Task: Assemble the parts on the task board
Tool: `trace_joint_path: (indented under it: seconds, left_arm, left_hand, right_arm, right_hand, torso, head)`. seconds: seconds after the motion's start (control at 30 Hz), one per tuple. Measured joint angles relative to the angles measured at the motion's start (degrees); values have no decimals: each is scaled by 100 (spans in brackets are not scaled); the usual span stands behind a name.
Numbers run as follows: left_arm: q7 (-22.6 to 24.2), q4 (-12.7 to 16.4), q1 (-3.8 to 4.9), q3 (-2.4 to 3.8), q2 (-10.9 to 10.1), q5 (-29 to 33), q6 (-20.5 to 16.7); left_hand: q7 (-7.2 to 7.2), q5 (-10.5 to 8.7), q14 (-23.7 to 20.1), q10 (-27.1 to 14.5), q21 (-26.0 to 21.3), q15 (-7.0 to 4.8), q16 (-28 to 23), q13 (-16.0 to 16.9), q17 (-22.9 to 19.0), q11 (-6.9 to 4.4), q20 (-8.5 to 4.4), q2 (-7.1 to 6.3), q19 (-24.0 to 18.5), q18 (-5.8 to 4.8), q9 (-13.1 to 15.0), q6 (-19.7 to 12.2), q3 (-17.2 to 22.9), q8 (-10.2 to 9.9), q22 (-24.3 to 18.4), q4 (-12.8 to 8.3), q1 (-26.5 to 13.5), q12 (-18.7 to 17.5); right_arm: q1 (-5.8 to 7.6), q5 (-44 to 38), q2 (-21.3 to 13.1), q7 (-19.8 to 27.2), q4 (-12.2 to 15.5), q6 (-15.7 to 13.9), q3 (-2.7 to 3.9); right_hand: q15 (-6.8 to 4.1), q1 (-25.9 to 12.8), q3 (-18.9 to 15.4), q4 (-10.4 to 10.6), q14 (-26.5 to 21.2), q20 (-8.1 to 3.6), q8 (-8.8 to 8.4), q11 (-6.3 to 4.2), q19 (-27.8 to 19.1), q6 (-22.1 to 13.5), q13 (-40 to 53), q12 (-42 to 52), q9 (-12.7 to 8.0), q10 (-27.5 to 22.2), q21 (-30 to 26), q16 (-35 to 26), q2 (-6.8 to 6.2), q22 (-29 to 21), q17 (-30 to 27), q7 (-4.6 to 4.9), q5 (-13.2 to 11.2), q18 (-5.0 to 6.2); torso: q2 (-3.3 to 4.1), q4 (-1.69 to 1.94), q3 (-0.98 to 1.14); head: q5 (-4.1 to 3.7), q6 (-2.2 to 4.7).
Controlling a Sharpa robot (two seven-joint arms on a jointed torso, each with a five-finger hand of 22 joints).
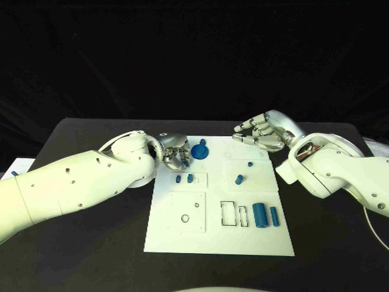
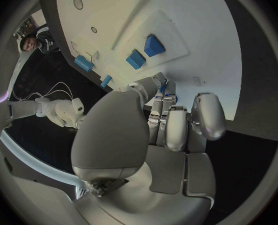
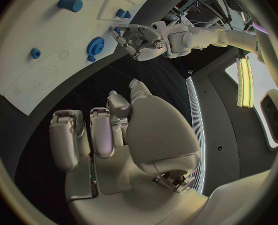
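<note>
my left hand hovers at the task board far-left corner, just beside the blue gear, fingers curled in, gripping a small blue part. my right hand is off the board's far-right corner, over the table, fingers curled, empty. the other blue parts lie on the board.

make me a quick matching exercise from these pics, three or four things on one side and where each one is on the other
Things:
1. left hand
2. right hand
3. blue gear
4. two long blue bars

Places:
A. past the task board's far right corner
B. near right part of the board
C. far edge of the board, beside the left hand
D. over the board's far left corner

Pairs: 1-D, 2-A, 3-C, 4-B
</note>
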Motion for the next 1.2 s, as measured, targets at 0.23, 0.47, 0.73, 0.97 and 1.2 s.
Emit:
trace_joint_path:
  seconds: [0.23, 0.47, 0.73, 0.97, 1.2]
  left_arm:
    - [-24, -2, -5, -9, 11, -26, 63]
    - [-14, 17, -5, -13, 15, -36, 68]
    - [1, 20, -6, -14, 7, -38, 45]
    - [0, 11, -7, -15, 21, -38, 37]
    - [-45, -19, -9, -19, 46, -38, 67]
  left_hand:
    - [0, 0, 0, 3, 0, 0, 0, 0, -7, -4, 0, -6, 0, 0, 0, 0, 0, 0, 0, 0, -6, 0]
    - [-31, 0, 0, 91, 0, 0, 0, 29, -6, -50, 0, 16, 0, -1, -11, 74, -34, -14, -1, 0, -28, 0]
    - [-51, 0, 0, 122, 0, 0, 0, 50, -6, -62, -21, 16, 21, -1, 1, 94, -50, -14, -1, -15, -28, 0]
    - [-51, 0, 0, 134, 22, 0, 0, 50, -7, -53, -21, 43, 21, 0, 1, 94, -60, -14, -1, -25, -54, -29]
    - [37, 0, 0, -16, -20, 0, 0, 34, -66, 14, -21, -6, 21, 0, -46, 3, -114, -132, -1, 15, -171, -186]
  right_arm:
    - [0, -4, 0, 0, 2, 0, 0]
    - [0, -5, 0, 0, 2, 0, 0]
    - [0, -6, 1, -1, 1, 0, 0]
    - [0, -7, 3, -1, -1, 0, 0]
    - [0, -8, 3, -1, -3, 0, 0]
  right_hand:
    - [0, 0, 0, 0, 0, 0, 0, 0, 0, 0, 0, 0, 0, 0, 0, 0, 0, 0, 0, 0, 0, 0]
    - [0, 0, 0, 0, 0, 0, 0, 0, 0, 0, 0, 0, 0, 0, 0, 0, 0, -1, -1, 0, 0, 0]
    - [0, 0, 0, 0, 0, 0, 0, 0, 0, 0, 0, 0, 0, 0, 0, 0, 0, -2, -1, 0, 0, 0]
    - [0, 0, 0, 0, 0, 0, 0, 0, 0, 0, 0, 0, 0, 0, 0, 0, 0, -2, -1, 0, 0, 0]
    - [0, 0, 0, 0, 0, 0, 0, 0, 0, 0, 0, 0, 0, 0, 0, 0, 0, -2, -2, 0, 0, 0]
  torso:
    - [-2, 2, -1]
    - [-3, 2, -2]
    - [-3, 5, -3]
    - [-3, 5, -3]
    - [-3, 3, -1]
  head:
    - [-1, -10]
    - [-1, -15]
    - [-3, -21]
    - [-7, -29]
    - [-4, -34]
